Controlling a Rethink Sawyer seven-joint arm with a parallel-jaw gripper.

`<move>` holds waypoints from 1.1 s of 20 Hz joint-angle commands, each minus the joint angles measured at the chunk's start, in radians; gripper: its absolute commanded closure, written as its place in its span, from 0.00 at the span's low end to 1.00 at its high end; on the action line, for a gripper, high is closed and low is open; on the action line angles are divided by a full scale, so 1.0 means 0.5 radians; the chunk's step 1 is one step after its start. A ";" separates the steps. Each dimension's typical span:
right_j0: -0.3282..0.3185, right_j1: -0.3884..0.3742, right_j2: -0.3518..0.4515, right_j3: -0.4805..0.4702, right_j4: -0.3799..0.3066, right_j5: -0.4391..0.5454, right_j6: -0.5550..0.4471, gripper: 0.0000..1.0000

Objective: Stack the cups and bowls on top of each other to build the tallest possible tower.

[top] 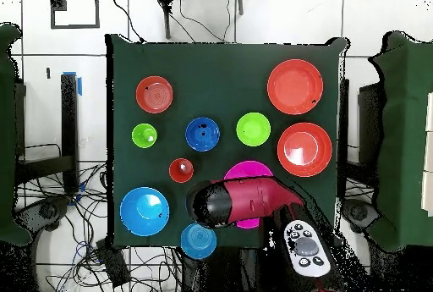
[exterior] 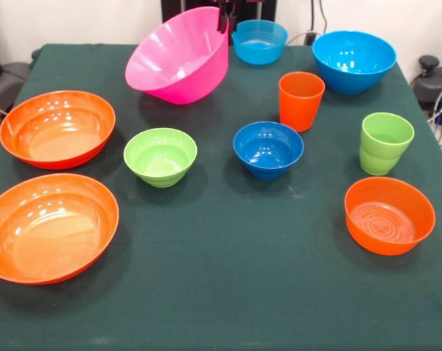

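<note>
Pink bowl [exterior: 178,57]; dark green tablecloth [exterior: 228,292].

- The gripper [exterior: 224,18] shows only its dark tips at the front view's top edge.
- Overhead, the red arm [top: 254,201] lies crosswise, apparently hiding the gripper beneath its black wrist.

Green-clothed table [exterior: 228,292], white wall [exterior: 82,22]

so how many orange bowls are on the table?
3. In the front view, two wide orange bowls sit at the left, one behind the other. A smaller orange bowl is near the front right, past the green cup. None looks hidden.
</note>
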 commanded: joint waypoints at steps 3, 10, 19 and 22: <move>0.037 0.054 0.135 -0.071 -0.036 0.113 -0.055 1.00; 0.027 0.098 0.101 -0.047 -0.078 0.027 -0.023 1.00; -0.008 0.160 0.092 -0.016 -0.087 -0.088 0.014 1.00; -0.024 0.154 0.099 -0.004 -0.077 -0.095 0.011 1.00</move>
